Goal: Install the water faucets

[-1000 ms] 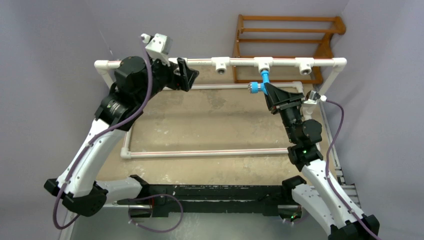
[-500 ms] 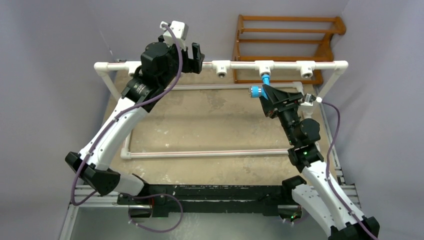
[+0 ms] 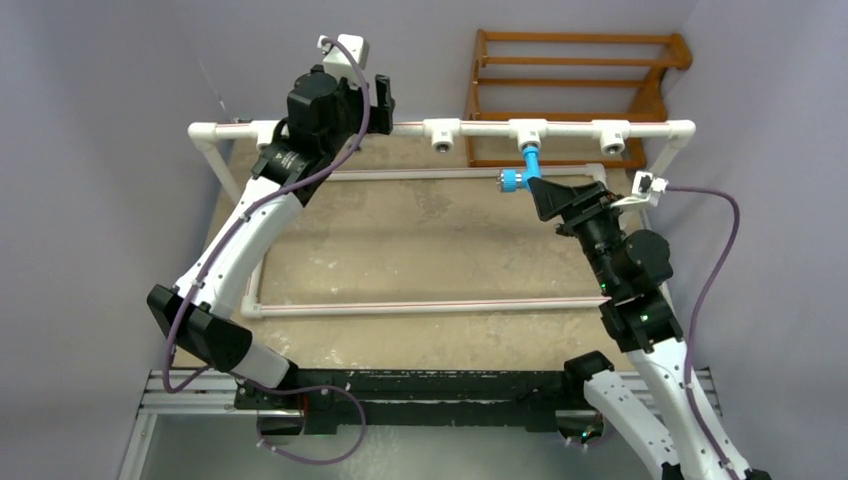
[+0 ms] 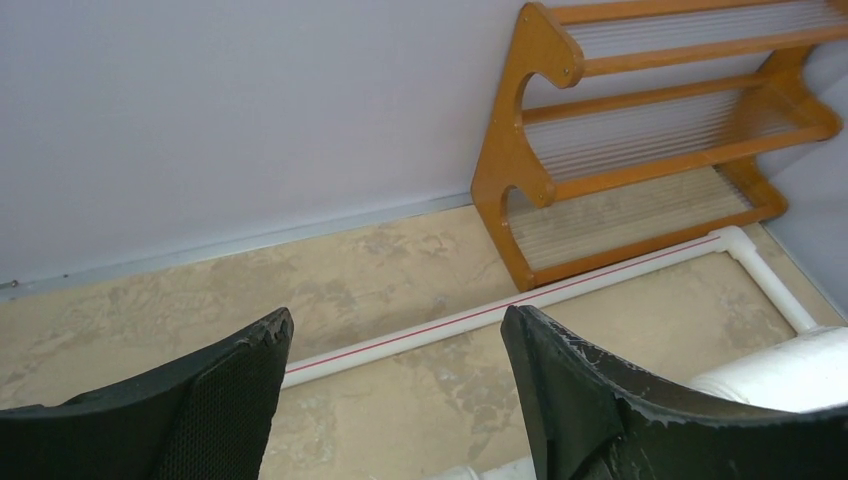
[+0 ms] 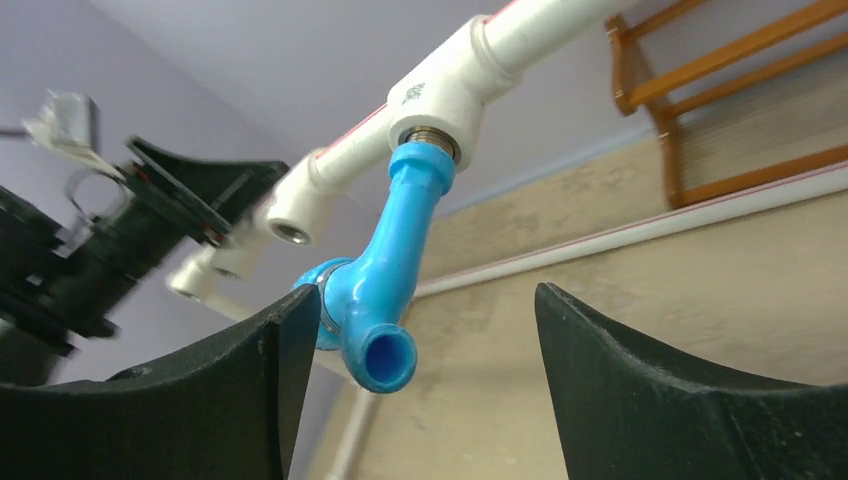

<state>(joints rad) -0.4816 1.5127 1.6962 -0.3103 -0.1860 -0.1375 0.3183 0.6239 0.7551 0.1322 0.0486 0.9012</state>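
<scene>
Bright blue glossy plastic bent-spout tap (image 5: pixel 385 285), screwed into far white pipe tee (image 5: pixel 440 95); right gripper (image 5: pixel 427 292) parted around it, untouching; left gripper (image 4: pixel 395 315) parted, empty.

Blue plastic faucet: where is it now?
Top view, right of centre: the bright blue plastic faucet hangs from a white tee fitting on the far white pipe rail, just beyond the open right gripper.

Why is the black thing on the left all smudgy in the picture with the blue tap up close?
Right wrist view: the left arm is blurred and smeared, while the faucet is sharp with a soft shine. Top view: evenly lit and sharp throughout. Left wrist view: the rack is clear, with no glare.
</scene>
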